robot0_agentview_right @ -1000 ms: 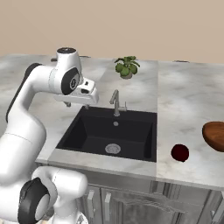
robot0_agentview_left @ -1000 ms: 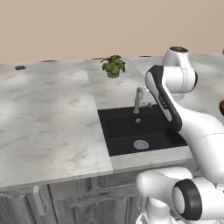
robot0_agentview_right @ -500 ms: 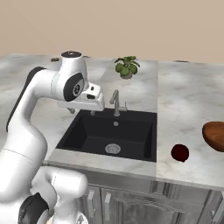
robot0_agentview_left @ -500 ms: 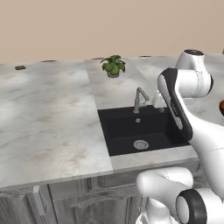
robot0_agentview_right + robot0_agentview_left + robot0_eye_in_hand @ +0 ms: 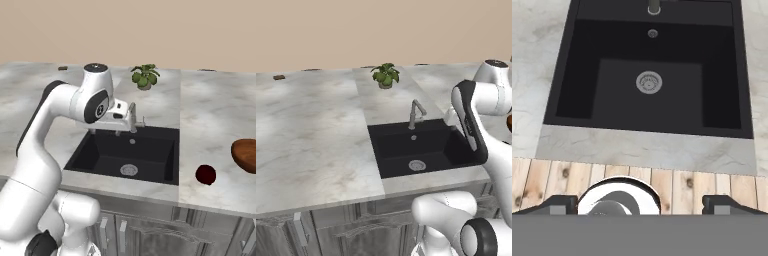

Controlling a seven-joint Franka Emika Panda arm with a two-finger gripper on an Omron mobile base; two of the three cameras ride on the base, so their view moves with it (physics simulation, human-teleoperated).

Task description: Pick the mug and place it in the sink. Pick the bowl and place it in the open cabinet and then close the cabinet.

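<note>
Swung right across the sink (image 5: 125, 155) toward the mug (image 5: 205, 174), claw (image 5: 640, 204) now spread wide and empty, ready for pickup

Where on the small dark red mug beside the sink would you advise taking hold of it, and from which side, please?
Judging by the right base view, come straight down from above and close across the mug's rounded body. It sits alone on the bare marble counter, apart from the bowl and the sink, so both sides are free. No handle is discernible at this size.
</note>
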